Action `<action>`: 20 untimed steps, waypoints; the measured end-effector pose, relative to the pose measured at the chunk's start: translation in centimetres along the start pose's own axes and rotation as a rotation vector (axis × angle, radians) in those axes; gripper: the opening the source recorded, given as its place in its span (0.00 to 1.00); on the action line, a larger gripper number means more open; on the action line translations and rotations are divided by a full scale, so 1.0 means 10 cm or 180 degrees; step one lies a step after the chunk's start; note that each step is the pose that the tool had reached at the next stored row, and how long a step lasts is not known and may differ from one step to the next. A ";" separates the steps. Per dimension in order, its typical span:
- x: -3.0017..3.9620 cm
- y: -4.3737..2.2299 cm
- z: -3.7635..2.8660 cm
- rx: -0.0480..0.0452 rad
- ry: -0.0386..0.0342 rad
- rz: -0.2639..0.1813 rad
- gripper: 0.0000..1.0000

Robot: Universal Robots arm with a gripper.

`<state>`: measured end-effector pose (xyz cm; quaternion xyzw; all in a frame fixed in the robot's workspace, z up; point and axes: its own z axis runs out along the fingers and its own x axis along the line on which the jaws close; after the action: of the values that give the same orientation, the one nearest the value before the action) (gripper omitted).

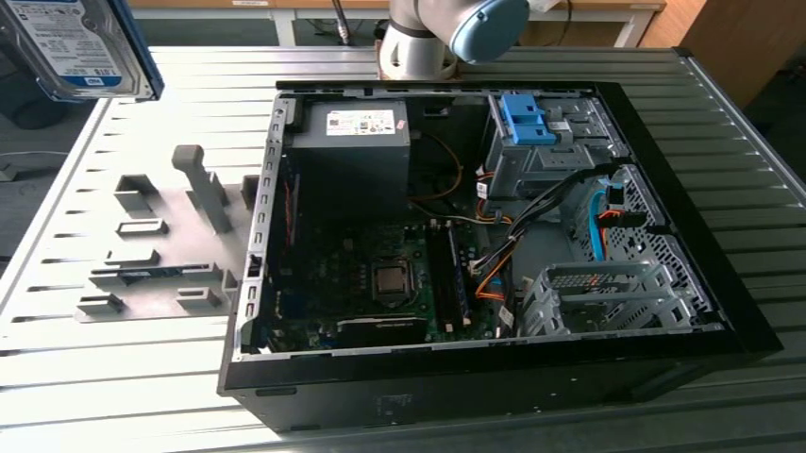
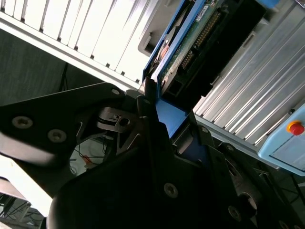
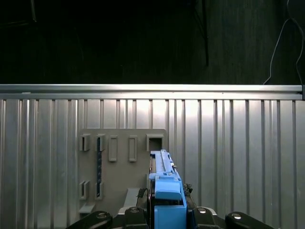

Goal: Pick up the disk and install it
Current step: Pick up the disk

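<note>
The disk point(image 1: 78, 45) hangs high at the exterior view's upper left, well above the table, its white and light-blue label facing the camera and its blue carrier frame round the edges. In the second wrist view its green circuit-board underside point(image 2: 187, 42) shows, with my gripper point(image 2: 156, 102) shut on the blue frame. In the first wrist view the disk point(image 3: 164, 183) stands edge-on between the black fingers point(image 3: 136, 212), above the grey holder plate point(image 3: 119, 157).
The open computer case point(image 1: 259, 283) lies on the slatted metal table point(image 1: 151, 387). Inside are a grey bay with a blue latch bracket point(image 1: 526, 118), a drive cage point(image 1: 605, 297) and cables. The holder plate point(image 1: 151, 255) with upright slots lies left of the case.
</note>
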<state>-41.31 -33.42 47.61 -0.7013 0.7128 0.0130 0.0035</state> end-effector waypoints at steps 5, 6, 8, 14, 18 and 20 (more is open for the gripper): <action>-0.002 0.001 -0.072 0.0000 0.0000 0.0000 0.37; -0.002 0.001 -0.084 0.0000 0.0000 0.0000 0.37; -0.003 0.002 -0.108 0.0000 0.0000 0.0000 0.37; -0.004 0.002 -0.166 0.0000 0.0000 0.0000 0.37; -0.004 0.002 -0.167 0.0000 0.0000 0.0000 0.37; -0.004 0.000 -0.167 0.0000 0.0000 0.0000 0.37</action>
<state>-41.28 -33.42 49.29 -0.7013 0.7128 0.0130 0.0036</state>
